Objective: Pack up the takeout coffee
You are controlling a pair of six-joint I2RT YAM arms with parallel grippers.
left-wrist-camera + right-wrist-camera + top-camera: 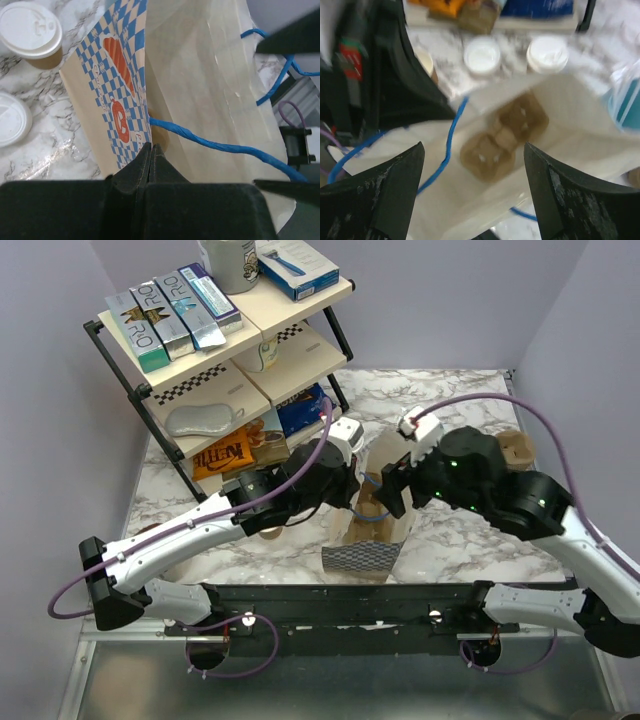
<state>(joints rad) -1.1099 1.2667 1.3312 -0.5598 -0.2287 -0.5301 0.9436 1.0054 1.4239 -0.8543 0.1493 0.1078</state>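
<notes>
Takeout coffee (30, 32) upright on the counter (45, 145), white lid on, outside the paper bag (200, 90) and near its blue-checked side, touched by neither arm. Near it, a second white-lidded cup (10, 119) (only the lid in the left wrist view, cut by the frame edge).

Left jaws clenched on the rim of the bag, pinching the paper just beside the spot where a blue rope handle (215, 145) comes out of the wall. Right jaws released and spread wide, fingers (385, 200) hanging above the open mouth of the bag, gripping nothing.

Inside the bag, flat on the bottom, a brown cardboard cup carrier (502, 135).

Beyond the bag in the right wrist view, a pair of white lids (481, 54) side by side on the counter, probably the coffee and its neighbour, though too blurred to tell which from which.

From the top camera, bag upright between the two arms at the near middle of the counter, both wrists bent over it, one cup partly showing just below the left arm. Wire rack (200, 370) at the far left, boxes and packets on its shelves.
</notes>
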